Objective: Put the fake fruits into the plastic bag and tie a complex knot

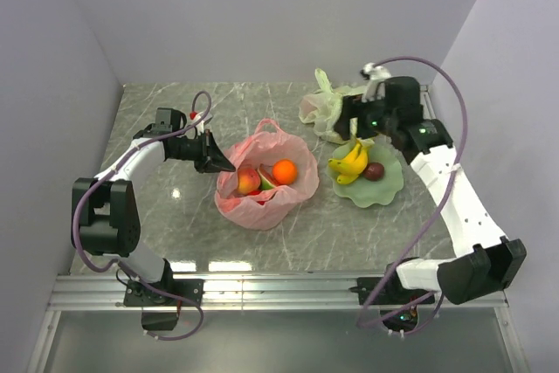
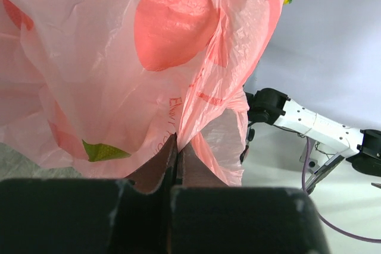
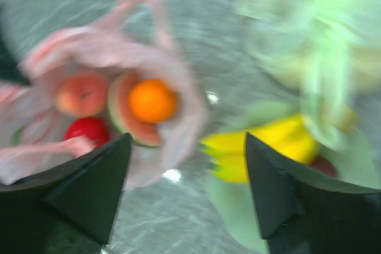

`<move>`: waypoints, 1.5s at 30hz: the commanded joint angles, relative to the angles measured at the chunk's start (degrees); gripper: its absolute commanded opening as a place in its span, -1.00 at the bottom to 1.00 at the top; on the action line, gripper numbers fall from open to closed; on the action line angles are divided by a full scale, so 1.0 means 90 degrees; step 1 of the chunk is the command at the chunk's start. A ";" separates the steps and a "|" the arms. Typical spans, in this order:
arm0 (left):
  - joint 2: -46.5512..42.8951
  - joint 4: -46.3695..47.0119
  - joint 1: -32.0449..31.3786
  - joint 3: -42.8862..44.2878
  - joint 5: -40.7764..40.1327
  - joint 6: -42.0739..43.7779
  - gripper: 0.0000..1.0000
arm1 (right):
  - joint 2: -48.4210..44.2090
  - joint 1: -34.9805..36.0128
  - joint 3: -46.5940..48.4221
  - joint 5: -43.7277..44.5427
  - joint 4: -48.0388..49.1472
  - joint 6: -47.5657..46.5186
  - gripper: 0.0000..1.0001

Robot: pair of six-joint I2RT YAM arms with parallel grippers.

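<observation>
At the left of the worktop [image 1: 306,233], the left hand [image 1: 216,157] is clamped on the left rim of the plastic bag [image 1: 253,214], with a fold of pink film pinched between its fingers [image 2: 196,165]. The bag sits open at centre and contains a peach-like fruit [image 1: 248,180], a green-rinded wedge [image 1: 266,183], a small red fruit [image 3: 86,129] and an orange [image 1: 283,170]. To the right, a pale green plate [image 1: 389,191] carries the bananas [image 1: 351,162] and a dark red fruit [image 1: 374,171]. The right hand [image 3: 187,141] hangs over the plate's far edge, near a knotted green bag [image 1: 323,107], fingers spread wide and empty; its wrist view is blurred.
</observation>
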 commanded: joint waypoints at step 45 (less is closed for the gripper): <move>0.0123 -0.0015 0.0038 0.0211 0.0059 0.0283 -0.99 | 0.2691 -0.2454 -0.1630 -0.1111 0.2865 -0.0034 0.20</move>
